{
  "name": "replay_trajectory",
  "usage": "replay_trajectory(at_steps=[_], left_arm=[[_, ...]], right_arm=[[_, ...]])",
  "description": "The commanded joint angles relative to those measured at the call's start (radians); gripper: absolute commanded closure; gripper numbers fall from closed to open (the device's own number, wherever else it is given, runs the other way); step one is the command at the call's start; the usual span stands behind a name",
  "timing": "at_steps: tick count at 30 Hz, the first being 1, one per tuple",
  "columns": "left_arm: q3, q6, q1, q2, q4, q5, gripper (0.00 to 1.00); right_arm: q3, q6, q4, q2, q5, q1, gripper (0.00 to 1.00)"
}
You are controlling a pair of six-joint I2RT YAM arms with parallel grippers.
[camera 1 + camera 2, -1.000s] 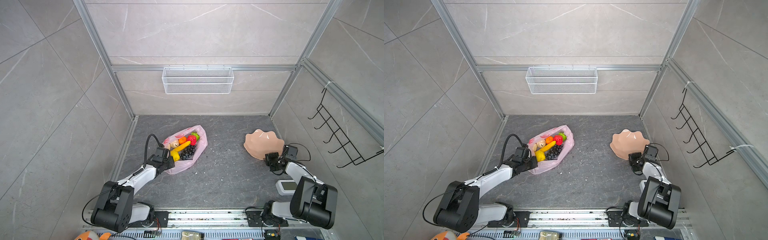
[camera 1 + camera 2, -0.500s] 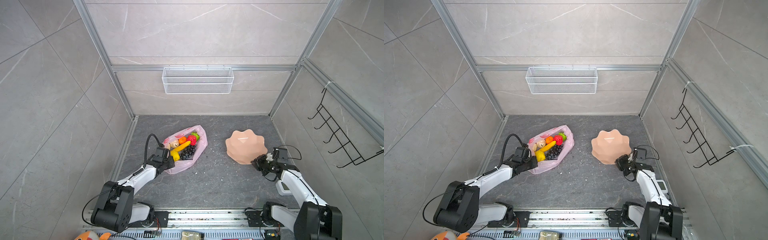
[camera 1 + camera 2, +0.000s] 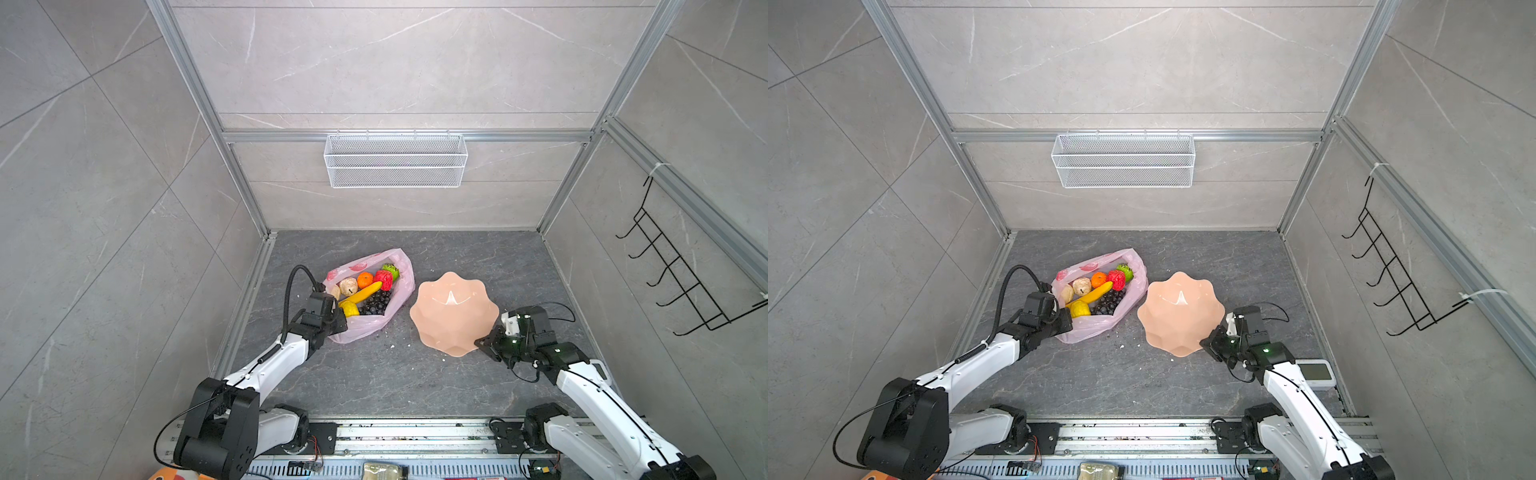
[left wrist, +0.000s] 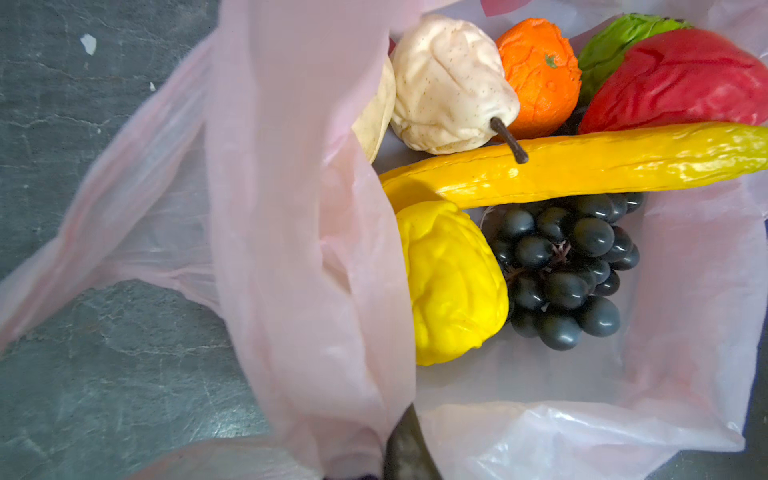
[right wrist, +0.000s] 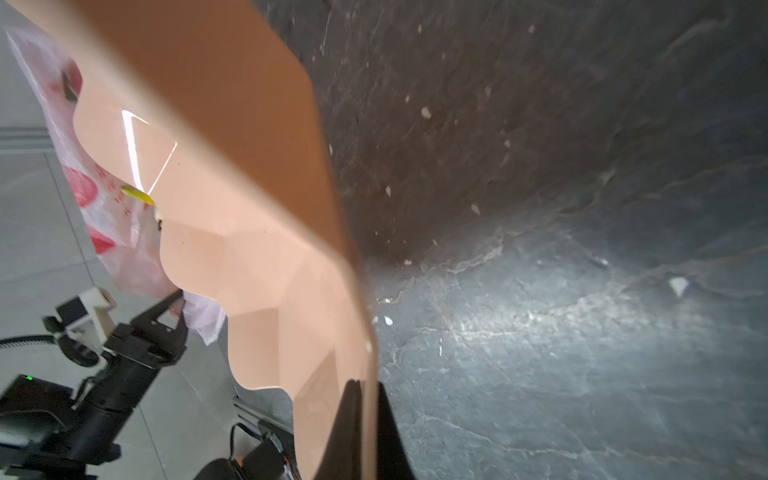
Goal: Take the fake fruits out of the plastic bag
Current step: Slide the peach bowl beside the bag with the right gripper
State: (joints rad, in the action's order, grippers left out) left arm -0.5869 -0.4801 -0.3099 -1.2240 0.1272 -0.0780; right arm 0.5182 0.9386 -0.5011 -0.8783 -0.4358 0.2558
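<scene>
We see the plastic bag [image 3: 365,328] lying left of centre on the dark grey floor [image 3: 374,382], long axis slanting near-left to far-right, fake fruits [image 3: 365,291] inside. Our left gripper [image 3: 338,325] pinches its near edge; our right gripper [image 3: 482,344] pinches the rim of the peach plate [image 3: 453,316]. Grey tiled walls [image 3: 395,75] enclose everything.

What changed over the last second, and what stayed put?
The right gripper, shut on the rim of the peach plate, carried it leftward to just beside the plastic bag. The left gripper stayed clamped on the bag's edge; the fake fruits stayed inside.
</scene>
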Motion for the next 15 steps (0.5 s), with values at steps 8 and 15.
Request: replay_trajectory(at_steps=[8, 15], left_arm=[[0.009, 0.025, -0.001, 0.028, -0.017, -0.015, 1.0], [0.006, 0.023, -0.002, 0.032, -0.012, -0.003, 1.0]], right_arm=[[0.012, 0.153, 0.131, -0.105, 0.171, 0.303, 1.0], [0.014, 0.18, 0.213, -0.215, 0.189, 0.4, 1.0]])
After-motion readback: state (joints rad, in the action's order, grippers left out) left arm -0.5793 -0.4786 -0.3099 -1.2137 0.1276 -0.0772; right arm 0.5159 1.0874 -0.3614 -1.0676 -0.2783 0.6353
